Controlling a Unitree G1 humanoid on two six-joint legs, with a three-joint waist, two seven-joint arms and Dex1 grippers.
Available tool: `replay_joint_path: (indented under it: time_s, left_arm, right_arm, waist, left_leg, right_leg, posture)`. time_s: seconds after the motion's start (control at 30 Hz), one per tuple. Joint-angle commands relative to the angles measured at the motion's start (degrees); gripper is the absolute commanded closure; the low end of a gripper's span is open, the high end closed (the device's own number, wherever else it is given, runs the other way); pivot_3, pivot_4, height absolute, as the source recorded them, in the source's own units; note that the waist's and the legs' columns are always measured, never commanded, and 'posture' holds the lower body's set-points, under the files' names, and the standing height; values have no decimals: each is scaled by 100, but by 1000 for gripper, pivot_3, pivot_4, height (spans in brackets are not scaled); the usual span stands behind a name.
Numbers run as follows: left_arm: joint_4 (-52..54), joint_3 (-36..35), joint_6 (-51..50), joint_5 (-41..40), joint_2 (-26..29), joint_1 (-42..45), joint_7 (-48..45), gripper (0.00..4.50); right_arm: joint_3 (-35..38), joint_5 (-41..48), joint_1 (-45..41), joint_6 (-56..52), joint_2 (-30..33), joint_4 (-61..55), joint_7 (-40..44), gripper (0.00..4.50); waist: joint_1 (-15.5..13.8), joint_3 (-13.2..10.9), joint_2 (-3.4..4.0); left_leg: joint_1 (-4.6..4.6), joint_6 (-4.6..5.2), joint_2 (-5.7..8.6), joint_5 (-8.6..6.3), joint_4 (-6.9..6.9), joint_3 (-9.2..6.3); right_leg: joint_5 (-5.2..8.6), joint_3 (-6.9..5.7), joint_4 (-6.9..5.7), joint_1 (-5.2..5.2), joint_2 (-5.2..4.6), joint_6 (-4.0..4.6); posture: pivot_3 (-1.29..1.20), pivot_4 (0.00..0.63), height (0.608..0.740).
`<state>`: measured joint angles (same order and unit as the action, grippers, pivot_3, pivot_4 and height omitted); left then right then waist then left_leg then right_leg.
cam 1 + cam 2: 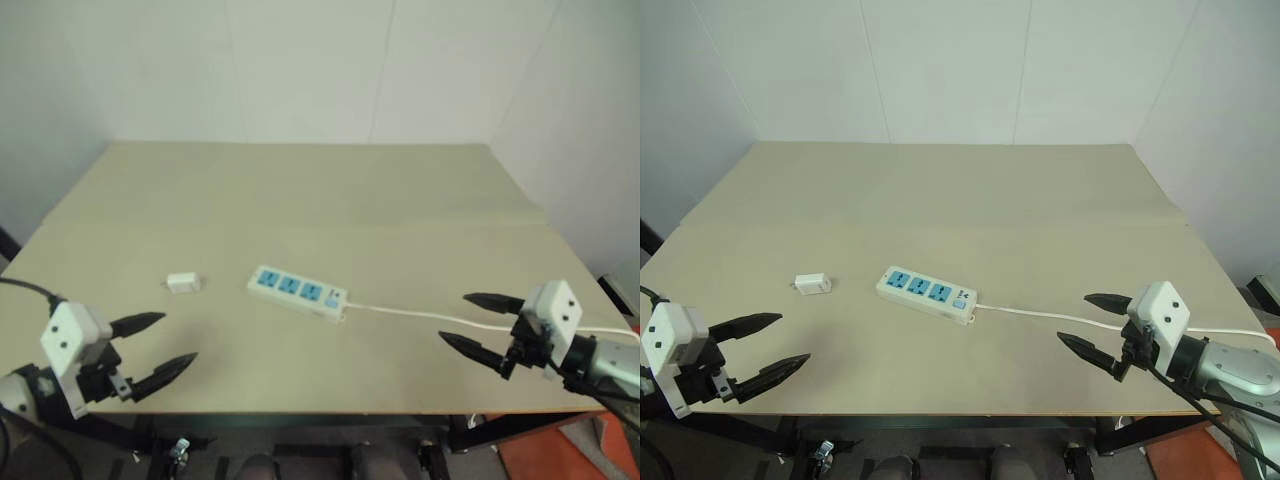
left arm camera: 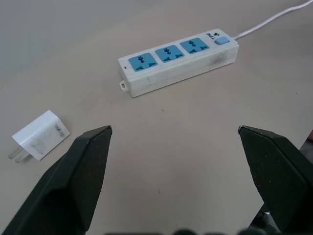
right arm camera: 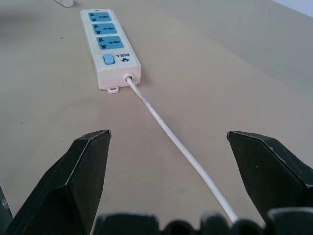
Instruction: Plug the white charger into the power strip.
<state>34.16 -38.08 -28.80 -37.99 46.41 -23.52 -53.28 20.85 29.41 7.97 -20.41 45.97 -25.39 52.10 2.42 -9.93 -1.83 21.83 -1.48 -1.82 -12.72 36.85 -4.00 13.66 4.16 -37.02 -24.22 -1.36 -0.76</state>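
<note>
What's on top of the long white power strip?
The power strip has three blue sockets and a blue switch on top. Nothing is plugged in. Its underside, flat on the table, is hidden.

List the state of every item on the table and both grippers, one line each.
white charger: unplugged, lying on its side on the table, prongs bare, apart from the strip.
power strip: flat on the table, all three sockets empty.
cord: attached to the strip's switch end, trailing across the table.
left gripper: open, holding nothing.
right gripper: open, holding nothing, above the cord.
</note>
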Motion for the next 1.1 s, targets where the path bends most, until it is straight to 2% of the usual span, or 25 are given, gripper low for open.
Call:
replay_joint_path:
  time_s: [0.03,0.33,0.43,0.63,0.73,0.9,1.1]
  left_arm:
    - [7,-22,97,25,53,47,-51,0]
    - [-90,57,170,44,33,138,-141,0]
    - [-94,157,185,-110,-21,359,-140,0]
    - [-166,464,145,-181,20,817,-215,0]
    - [-225,566,142,-136,33,914,-249,0]
    - [-343,707,167,-103,71,1076,-332,0]
    - [-397,770,186,-71,67,1174,-361,0]
  right_arm:
    - [63,5,-6,75,-20,-180,-66,42]
    - [3,-16,-80,86,-66,-166,-116,42]
    - [-308,-66,-333,158,-264,-68,-213,42]
    - [-1364,-635,-1320,812,-1271,731,-505,42]
    - [-1851,-733,-1830,1025,-1708,1174,-376,42]
    - [-2558,-1107,-2635,1517,-2306,2205,-161,42]
    - [-2855,-1586,-3346,2323,-2859,3765,-184,42]
  waist:
    - [0,0,0]
    - [0,0,0]
    - [0,0,0]
    - [36,-1,1]
    - [43,-2,3]
    - [32,-3,6]
    - [23,-4,6]
  left_leg:
    - [0,0,0,0,0,0]
    - [-1,0,0,0,0,1]
    - [-1,0,0,0,0,0]
    - [-6,0,-3,0,-1,2]
    - [-3,0,-4,0,-2,2]
    - [-5,0,-5,0,-3,2]
    - [-3,0,-5,0,-3,2]
  right_leg:
    - [0,0,0,0,0,0]
    - [0,0,0,1,0,0]
    - [0,0,0,1,1,0]
    - [-3,2,-2,1,5,-3]
    - [-24,1,-3,-3,5,-38]
    - [-26,1,-5,-2,6,-41]
    - [-29,-1,-5,-4,6,-40]
  posture:
    - [0,150,740]
    - [0,150,740]
    - [0,150,740]
    - [0,150,740]
    - [0,150,740]
    - [0,150,740]
    - [0,150,740]
